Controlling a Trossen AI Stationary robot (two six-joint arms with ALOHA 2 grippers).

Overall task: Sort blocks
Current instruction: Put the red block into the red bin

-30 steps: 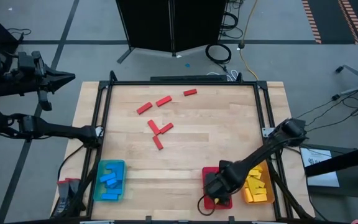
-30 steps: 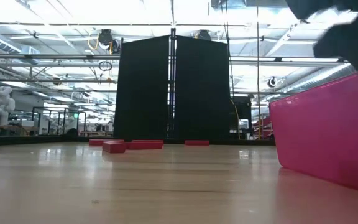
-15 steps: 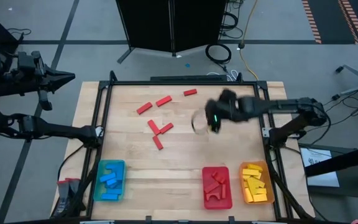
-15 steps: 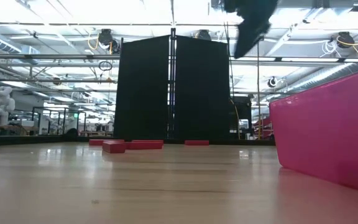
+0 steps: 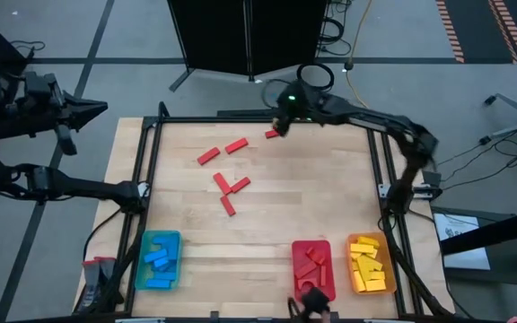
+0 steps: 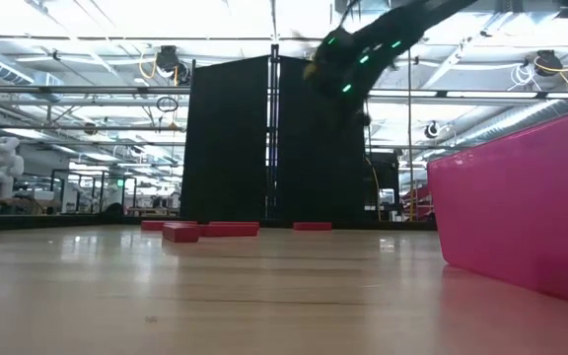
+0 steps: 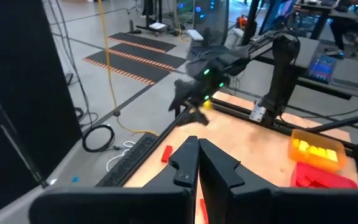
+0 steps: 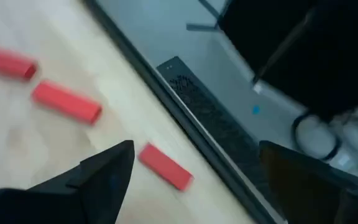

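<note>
Now my right jaws (image 5: 279, 123) spread wide over a flat red block (image 5: 274, 134) by the counter's (image 5: 330, 197) far rail (image 5: 267, 117); left jaws (image 7: 197, 163) together.

- Wooden table (image 5: 330, 206), light planks, black frame round the edge.
- Six loose red blocks (image 5: 232, 184) lying flat on it, all in the far-left half: one (image 5: 275, 133) near the far edge, two (image 5: 223, 151) side by side just left of it, three clustered nearer the middle.
- Three trays along the near edge: blue tray (image 5: 160, 260) on the left, red tray (image 5: 313, 269) and orange tray (image 5: 372, 264) just beside each other on the right.
</note>
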